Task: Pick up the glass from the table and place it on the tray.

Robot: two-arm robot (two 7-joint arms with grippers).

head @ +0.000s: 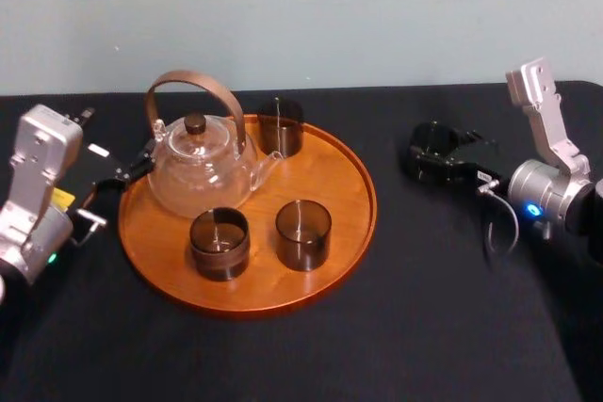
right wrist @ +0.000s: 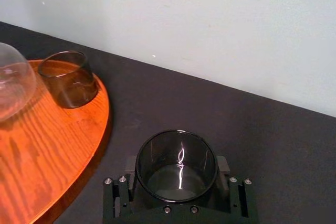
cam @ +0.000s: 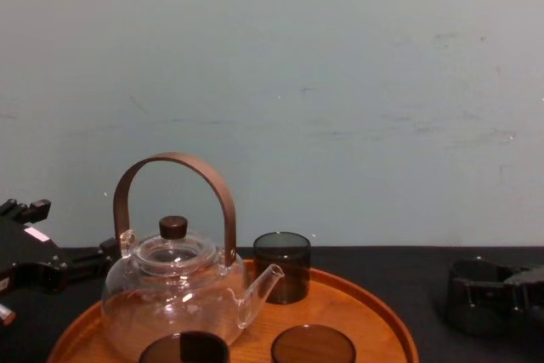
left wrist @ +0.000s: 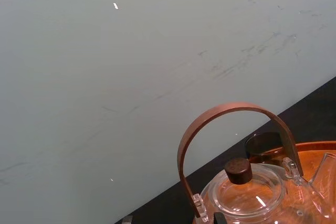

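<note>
Black cloth-covered table: bare lane between tray and glass. Large round orange-brown wooden tray: bare wood at 3 o'clock, low rim to clear. Clear glass teapot with brown hoop handle toward 9 o'clock. Smoky cylindrical glass off tray at 3 o'clock, clamped in right gripper. Advise lifting above rim, travelling toward 9 o'clock, lowering upright. Left gripper parked beside rim at 9 o'clock.

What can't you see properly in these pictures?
- Bottom of the glass held in the right gripper: its body covers it in the right wrist view, so lifted or standing on the table is unclear.
- Two near glasses on the tray: cut by the chest view's bottom edge.
- The teapot's belly: cut by the left wrist view's edge.
- The left gripper beside the teapot: dark against the black table, head view.
</note>
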